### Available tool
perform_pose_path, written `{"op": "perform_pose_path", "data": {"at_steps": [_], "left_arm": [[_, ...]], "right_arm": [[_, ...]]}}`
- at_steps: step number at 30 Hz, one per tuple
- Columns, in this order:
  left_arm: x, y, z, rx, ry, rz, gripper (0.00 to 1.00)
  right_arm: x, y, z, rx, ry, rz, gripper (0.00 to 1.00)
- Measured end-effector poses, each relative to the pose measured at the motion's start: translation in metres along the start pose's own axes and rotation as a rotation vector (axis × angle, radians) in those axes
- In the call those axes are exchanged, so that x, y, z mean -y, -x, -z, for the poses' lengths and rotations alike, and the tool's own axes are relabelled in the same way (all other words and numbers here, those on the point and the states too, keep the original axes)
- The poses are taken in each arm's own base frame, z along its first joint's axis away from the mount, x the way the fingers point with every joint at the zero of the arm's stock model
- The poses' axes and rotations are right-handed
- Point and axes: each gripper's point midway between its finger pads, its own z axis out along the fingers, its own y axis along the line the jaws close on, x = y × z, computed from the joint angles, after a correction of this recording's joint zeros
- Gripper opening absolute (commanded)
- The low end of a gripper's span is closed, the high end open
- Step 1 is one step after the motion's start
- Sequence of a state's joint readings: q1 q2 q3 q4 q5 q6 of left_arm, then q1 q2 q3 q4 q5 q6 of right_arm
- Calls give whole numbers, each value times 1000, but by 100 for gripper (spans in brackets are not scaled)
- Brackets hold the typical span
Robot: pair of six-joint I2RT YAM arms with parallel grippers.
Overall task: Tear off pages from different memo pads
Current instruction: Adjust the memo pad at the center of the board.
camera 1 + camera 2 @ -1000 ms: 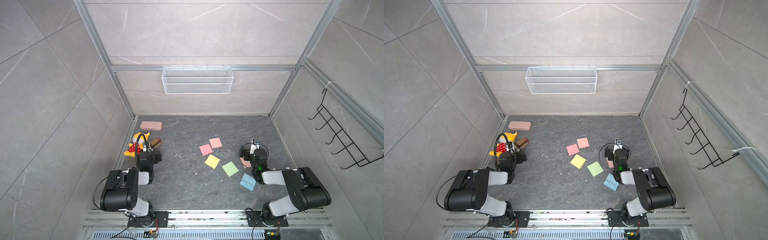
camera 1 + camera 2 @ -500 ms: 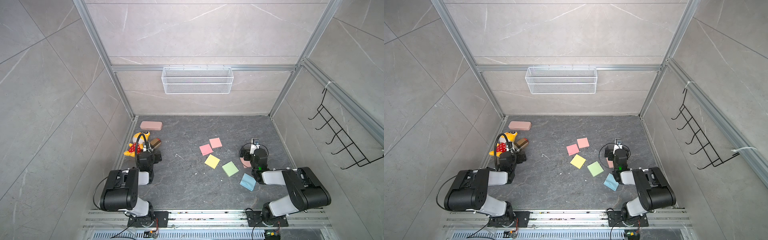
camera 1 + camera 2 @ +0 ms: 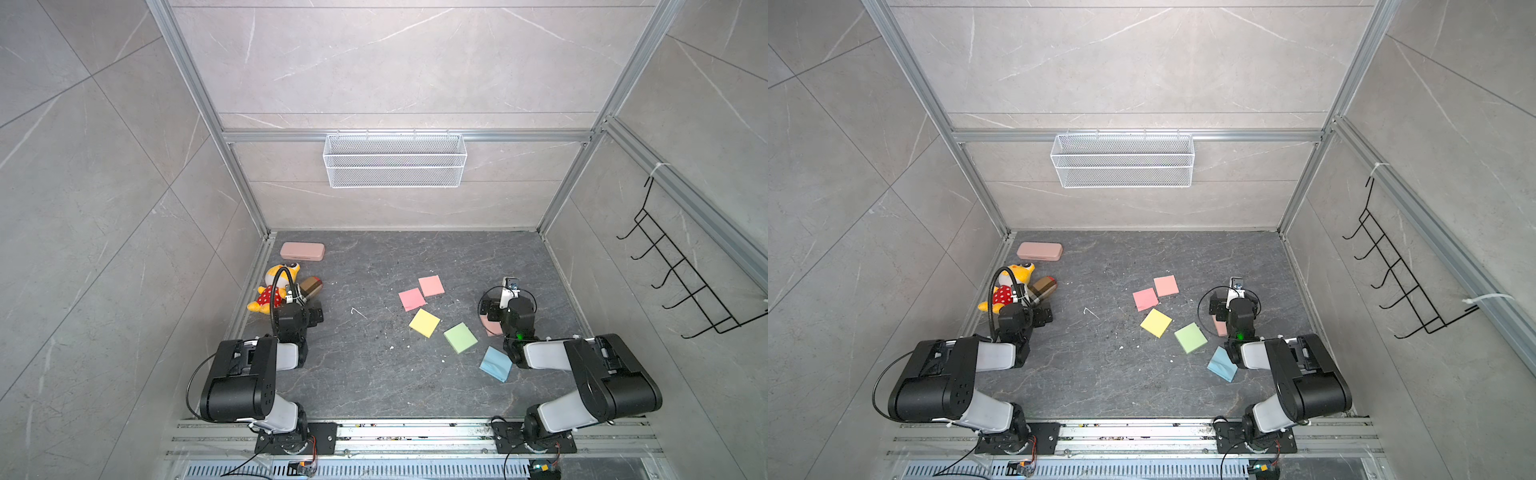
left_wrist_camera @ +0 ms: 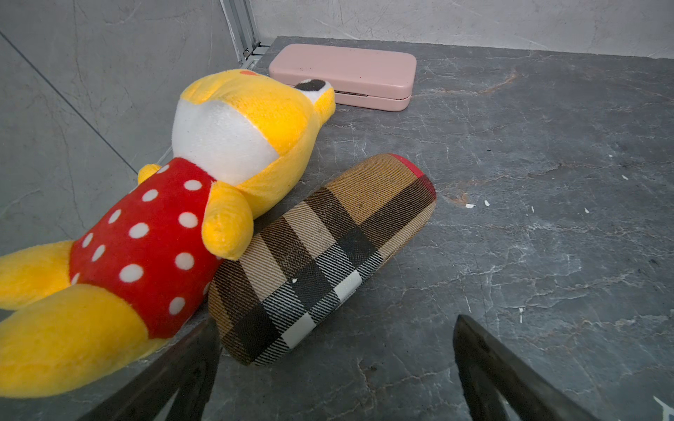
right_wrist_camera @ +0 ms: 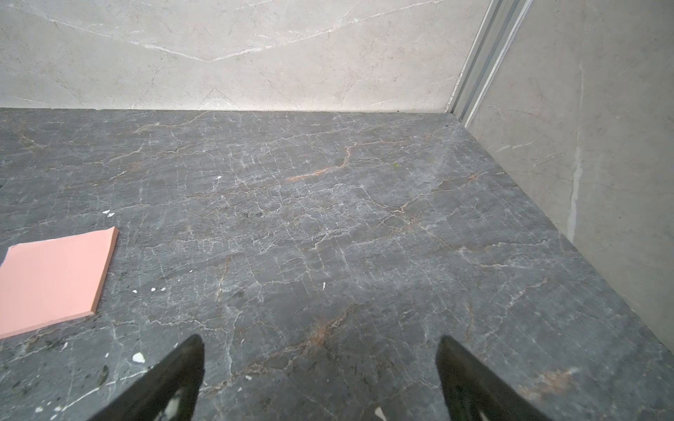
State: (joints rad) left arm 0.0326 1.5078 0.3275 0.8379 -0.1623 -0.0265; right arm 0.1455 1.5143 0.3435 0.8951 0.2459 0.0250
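A dark, veined stone bench (image 3: 374,374) floors a pale tiled cell, and over the last second nothing on it shifts: both arms sit folded low and both pincers stay as they are. For the task this reads as a pause, most likely before any tearing begins, since no loose page shows clearly among the memo pads (image 3: 1190,337).

The right pincer (image 5: 321,350) stands spread wide and empty, its fingers (image 5: 186,359) over bare stone and touching nothing. Behind it, back toward its arm's base, lies the blue pad (image 3: 495,364), whose top looks creased. Under its wrist a pinkish square (image 3: 490,331) peeks out; whether that is a pad or a single sheet I cannot tell. To its inner side, toward the other arm, lie the green pad (image 3: 460,337), then the yellow pad (image 3: 424,323), then the pink pad (image 3: 411,299). A little ahead of it on the same side is the salmon pad (image 5: 54,277), near the fingers but apart from them, its thickness plain in the right wrist view.

The left pincer (image 4: 332,346) is likewise fully spread and carries nothing. One finger (image 4: 197,350) sits just beside the near end of a plaid case (image 4: 321,255); whether they touch cannot be told. A plush toy (image 4: 164,218) leans on that case, on the pincer's outer side. Further ahead a pink case (image 4: 343,74) lies by the corner. All the pads are well apart from this pincer, off to its inner side.

Far beyond both pincers, a wire basket (image 3: 395,160) hangs on the back wall.
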Motion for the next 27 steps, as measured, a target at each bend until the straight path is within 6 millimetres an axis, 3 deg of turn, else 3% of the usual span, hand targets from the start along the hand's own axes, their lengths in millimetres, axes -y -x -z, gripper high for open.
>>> {"op": "perform_pose_path", "data": {"at_steps": [4, 11, 15, 16, 18, 20, 22, 25, 27], "left_arm": [[1, 1, 1, 5, 22, -12, 100], [13, 0, 20, 71, 46, -59, 100], [11, 5, 18, 56, 75, -81, 100], [12, 10, 16, 42, 79, -91, 100], [18, 39, 17, 68, 78, -104, 100], [23, 66, 24, 125, 87, -94, 100], [24, 82, 36, 160, 99, -73, 100], [21, 87, 50, 153, 111, -35, 100], [16, 92, 58, 115, 135, 6, 100]], "right_arm": [[0, 0, 0, 1, -7, 4, 99], [-2, 7, 7, 31, -22, 17, 99], [-2, 5, 7, 18, -24, 21, 99], [-2, 5, 6, 16, -24, 22, 99], [-2, 4, 6, 15, -25, 22, 99], [-1, 5, 7, 14, -35, 27, 99], [-1, 8, 9, -27, -44, 48, 99], [-2, 48, 9, -66, -81, 36, 99], [1, 97, 6, -107, -140, -26, 99]]}}
